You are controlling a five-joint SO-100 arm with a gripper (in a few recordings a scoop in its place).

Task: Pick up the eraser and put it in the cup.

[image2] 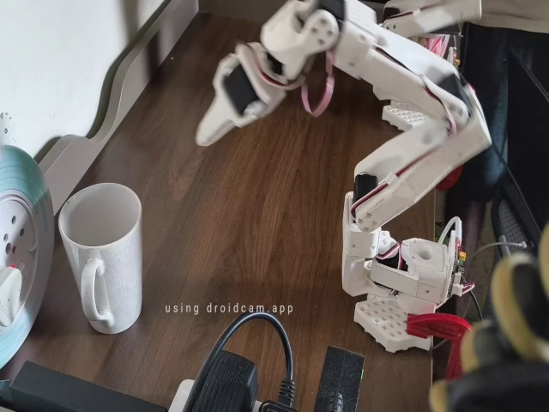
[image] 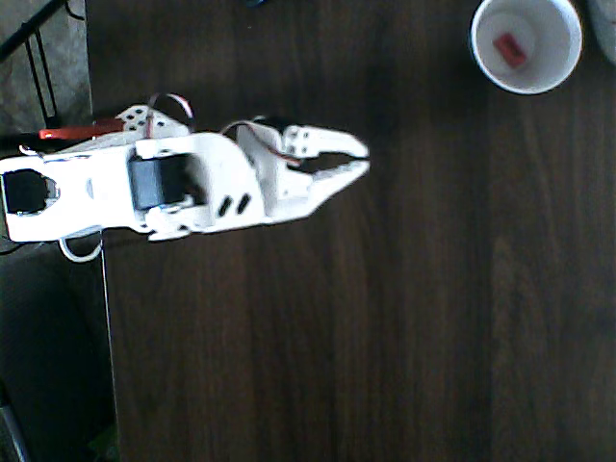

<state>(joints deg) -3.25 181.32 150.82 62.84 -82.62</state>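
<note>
In the overhead view the eraser (image: 510, 49) lies on the pale floor of the cup (image: 481, 60), at the table's (image: 385, 337) far corner; the placing looks done; the gripper (image: 358, 158) hangs well apart from the cup, fingers a little parted and holding nothing; judging from this, little is left but for the arm (image2: 412, 154) to settle.

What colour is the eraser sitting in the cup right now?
Pink-red with a dark mark; the eraser shows best in the overhead view, inside the white cup.
</note>
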